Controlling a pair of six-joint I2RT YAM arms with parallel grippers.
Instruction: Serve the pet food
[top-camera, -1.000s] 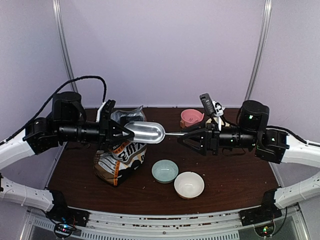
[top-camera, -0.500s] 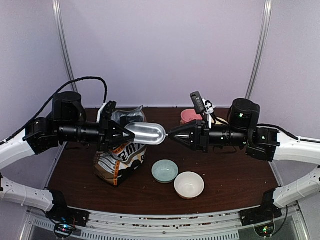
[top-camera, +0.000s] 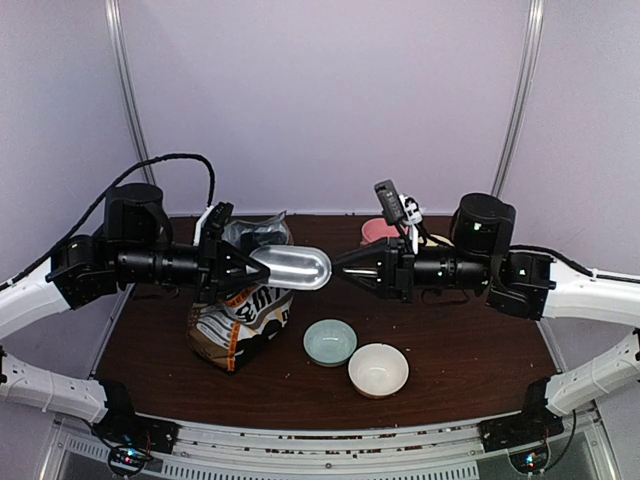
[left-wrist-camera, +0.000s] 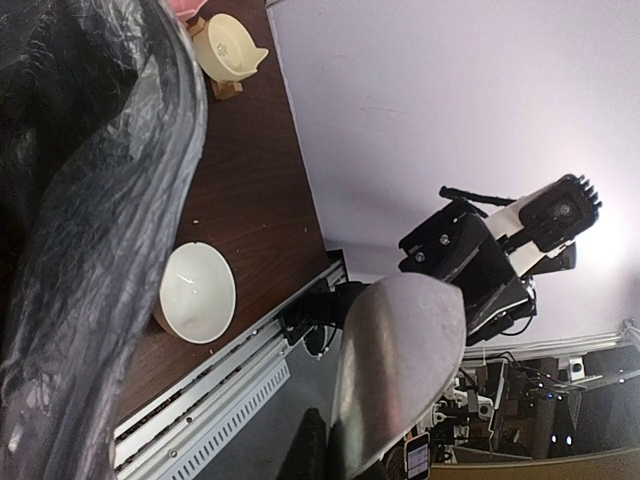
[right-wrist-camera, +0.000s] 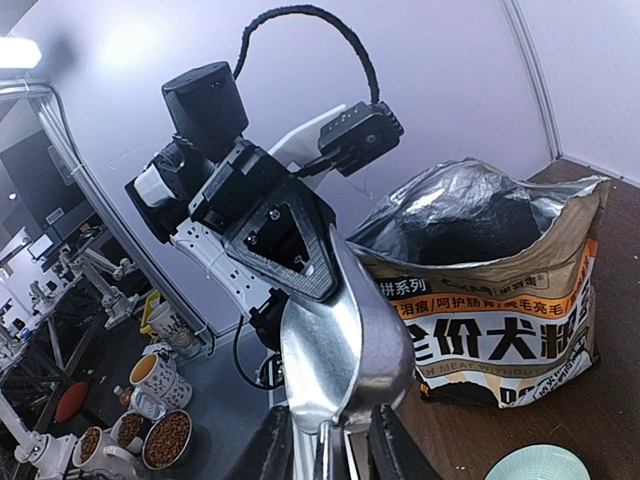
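Top external: my left gripper (top-camera: 255, 268) was clamped on one end of the silver metal scoop (top-camera: 295, 266), holding it level in the air above the open top of the brown paper dog-food bag (top-camera: 240, 322) with its foil lining and printed Chinese characters. My right gripper (top-camera: 340, 268) met the scoop's other end, tip to tip with the left.

Right wrist: the scoop's narrow end (right-wrist-camera: 335, 400) ran down between my right fingers (right-wrist-camera: 385, 455), which were set narrow and close on either side of it. I could not tell whether they pressed on it. The left gripper (right-wrist-camera: 290, 245) showed at the far end. The bag (right-wrist-camera: 500, 320) stood upright behind, its mouth open.

Left wrist: the scoop's rounded bowl (left-wrist-camera: 400, 360) stuck out from my fingers, with crinkled foil (left-wrist-camera: 90, 200) alongside.

Pet food: I could not make out any pellets. The bag's inside showed only dark, and the scoop's hollow was not readable.

On the dark brown table (top-camera: 460, 350), a pale blue-green bowl (top-camera: 330, 342) and a cream bowl (top-camera: 378, 370) sat just beside each other, right of the bag. A pink bowl (top-camera: 383, 232) sat at the back, partly behind my right arm.
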